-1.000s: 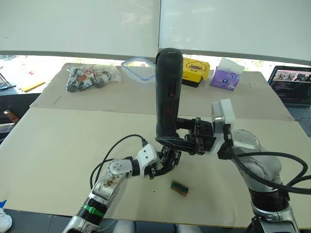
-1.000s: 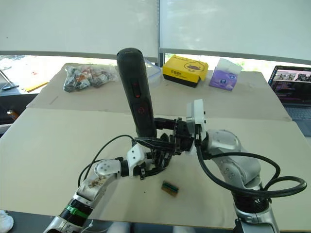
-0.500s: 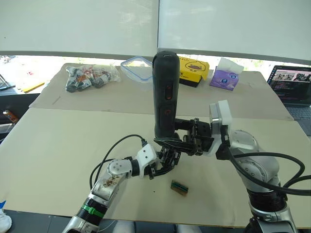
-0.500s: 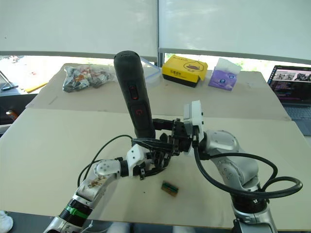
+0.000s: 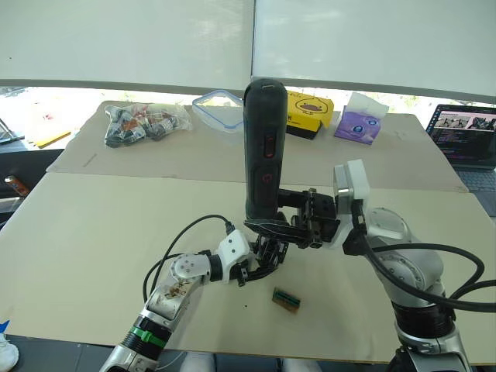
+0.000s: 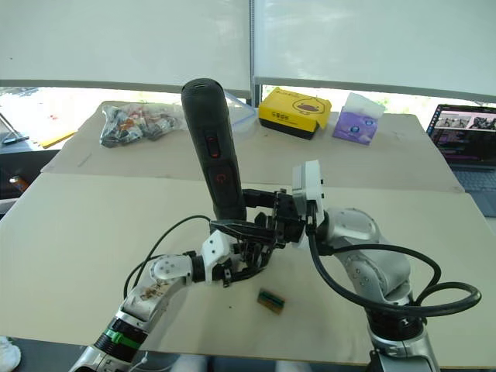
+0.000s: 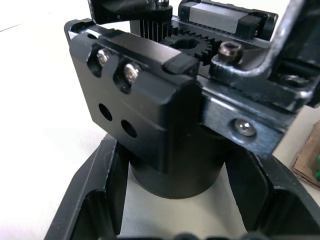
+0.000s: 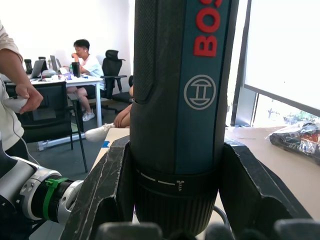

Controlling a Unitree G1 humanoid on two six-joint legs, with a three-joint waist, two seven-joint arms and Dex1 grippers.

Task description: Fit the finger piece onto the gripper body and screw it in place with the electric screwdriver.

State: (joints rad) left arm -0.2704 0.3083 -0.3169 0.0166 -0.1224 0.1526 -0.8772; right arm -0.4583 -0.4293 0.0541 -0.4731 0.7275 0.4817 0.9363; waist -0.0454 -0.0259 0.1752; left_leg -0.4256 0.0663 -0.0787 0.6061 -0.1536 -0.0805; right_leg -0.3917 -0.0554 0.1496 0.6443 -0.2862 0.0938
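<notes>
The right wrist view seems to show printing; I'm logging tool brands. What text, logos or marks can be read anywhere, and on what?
"BOS", red letters cut off by the picture's edge, on the electric screwdriver held in the right hand.
A circled emblem below those letters, with no words.
Yellow box: a printed figure, no text readable.
Purple tissue pack: print too small to read.
Laptop screen: unreadable.

Beige table [image 5: 93,232] by bright windows w/ white blinds [image 5: 124,39].

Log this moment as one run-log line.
right hand: shut on electric screwdriver, upright | left hand: shut on gripper body, beneath screwdriver | small green block: on table
</notes>
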